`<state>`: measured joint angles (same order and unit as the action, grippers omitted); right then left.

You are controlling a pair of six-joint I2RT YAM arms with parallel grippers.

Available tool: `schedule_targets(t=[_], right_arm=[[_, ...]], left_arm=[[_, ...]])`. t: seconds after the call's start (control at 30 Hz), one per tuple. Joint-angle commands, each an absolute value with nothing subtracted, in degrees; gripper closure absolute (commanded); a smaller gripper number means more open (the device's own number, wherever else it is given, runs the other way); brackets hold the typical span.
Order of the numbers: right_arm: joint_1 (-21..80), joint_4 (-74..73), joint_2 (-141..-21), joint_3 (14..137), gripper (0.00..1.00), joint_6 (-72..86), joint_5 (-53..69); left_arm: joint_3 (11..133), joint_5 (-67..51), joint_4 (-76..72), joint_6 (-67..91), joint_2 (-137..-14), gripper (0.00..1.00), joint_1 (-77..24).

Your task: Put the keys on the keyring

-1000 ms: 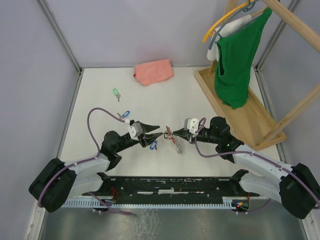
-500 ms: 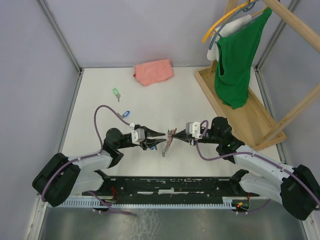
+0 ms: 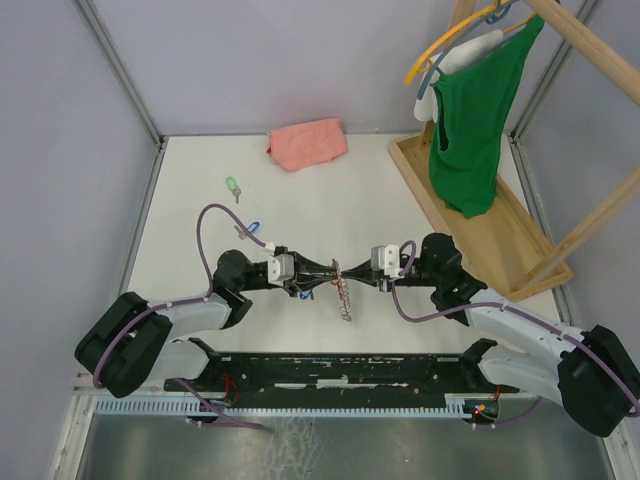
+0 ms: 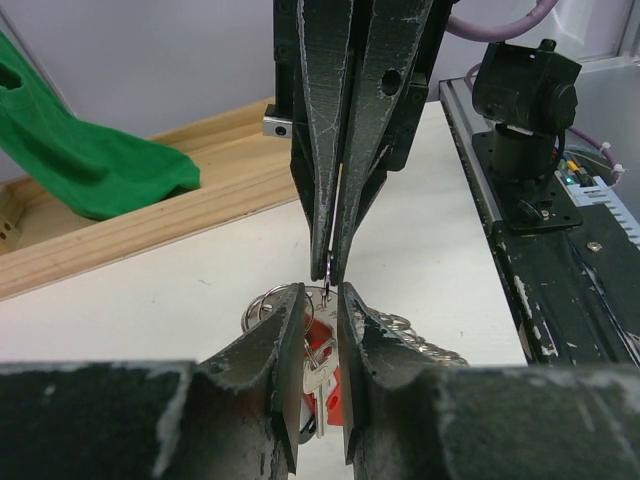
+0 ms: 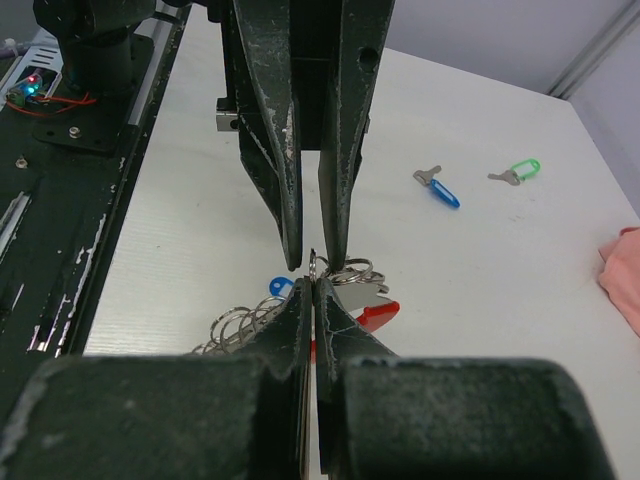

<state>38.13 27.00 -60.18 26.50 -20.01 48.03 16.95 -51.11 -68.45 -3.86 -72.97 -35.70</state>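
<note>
Top view: right pincer (image 3: 348,270) and left pincer (image 3: 324,269) meet tip to tip mid-frame at the keyring (image 3: 338,270); blue key (image 3: 252,228) and green key (image 3: 232,186) lie loose on the bench (image 3: 380,200), upper left, well apart from it. Left wrist: left pincer (image 4: 320,293) narrowly spread astride the keyring (image 4: 327,268), clamping nothing I can see; closing off-centre could knock it askew. Right wrist: right pincer (image 5: 313,285) pinches the keyring's thin edge, which may twist or slip free.

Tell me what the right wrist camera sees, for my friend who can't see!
The right arm's dark fingers pinch a thin silver metal keyring over the white table. The left arm's dark fingers point down from the top, slightly apart, with their tips at the ring. Further back lie a blue-headed silver key and a green-headed silver key.
</note>
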Motion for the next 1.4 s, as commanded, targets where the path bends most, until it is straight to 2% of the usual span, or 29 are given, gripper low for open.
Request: schedule_targets(t=[0.0,0.17,0.33,0.43,0.6,0.8,0.9,1.37], right_arm=[[37.9,32.7,-60.3,28.4,0.99,-19.2,50.4],[37.9,33.5,-60.5,28.7,0.99,-18.5,50.4],[37.9,30.4,-60.3,29.4,0.99,-19.0,50.0],[37.9,20.8,-58.6,31.0,0.96,-23.2,47.9],[37.9,3.7,-56.5,35.9,0.75,-29.8,44.3],[37.9,-1.7,-57.6,38.7,0.66,-32.2,42.2],[38.0,-0.3,-58.8,38.8,0.65,-32.5,41.5],[38.1,8.5,-65.0,39.7,0.68,-27.6,45.5]], left_arm=[[19.0,-52.7,-71.9,-2.8,-73.2,0.76,-35.5],[19.4,-53.3,-70.4,-2.8,-73.4,0.80,-35.6],[20.5,-53.2,-65.0,-3.6,-71.6,0.97,-35.6],[22.5,-51.3,-53.9,-7.0,-67.8,0.97,-35.7],[27.9,-42.9,-29.4,-15.9,-61.9,0.97,-37.9],[33.8,-33.5,-14.0,-21.6,-59.6,0.97,-41.7],[36.1,-30.5,-9.9,-23.3,-59.7,0.97,-43.4],[37.9,-29.9,-8.0,-23.4,-59.6,0.97,-45.3]])
